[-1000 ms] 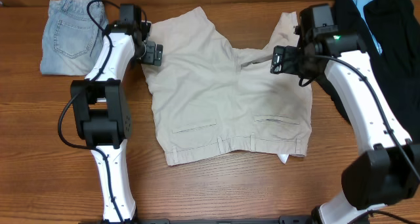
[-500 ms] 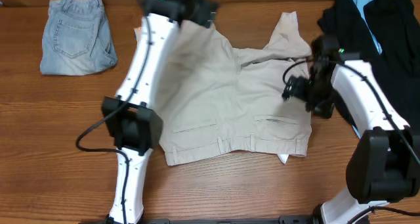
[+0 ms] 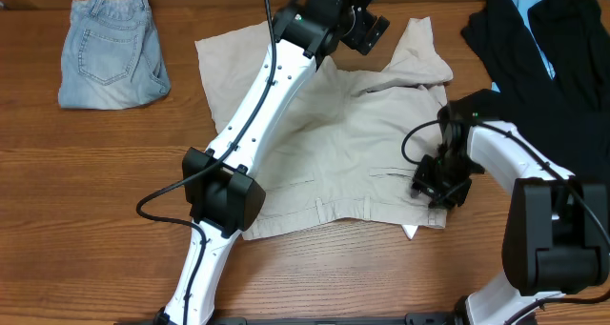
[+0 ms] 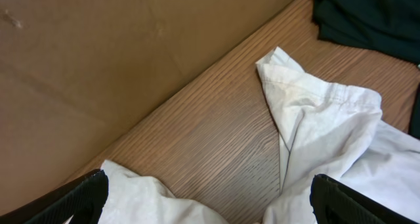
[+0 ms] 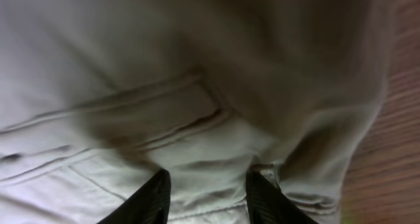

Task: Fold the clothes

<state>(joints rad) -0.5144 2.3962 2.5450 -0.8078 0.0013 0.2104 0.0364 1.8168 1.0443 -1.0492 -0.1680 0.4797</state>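
The clothes [image 3: 315,144], a pale beige pair of shorts, lie flat mid-table with the waistband toward me and a white tag [image 3: 411,232] under the right corner. At the far edge my left gripper [image 3: 367,25] hangs wide open over the bare wood between the two legs. Both leg hems [image 4: 328,119] show below the left gripper [image 4: 207,198], which touches nothing. My right gripper [image 3: 438,184] is pressed down on the waistband's right end. A ridge of cloth [image 5: 197,73] lies between the half-narrowed fingers of that right gripper [image 5: 207,191]. Whether they pinch it does not show.
Folded light-blue denim shorts [image 3: 107,50] lie at the back left. Black garments with light-blue trim [image 3: 553,49] are piled at the back right, close to the right arm. A brown cardboard wall [image 4: 98,53] runs along the table's far edge.
The left arm swung from the left leg's hem to the far edge between the legs. The right gripper came down from the right leg to the waistband corner, and its jaws narrowed.
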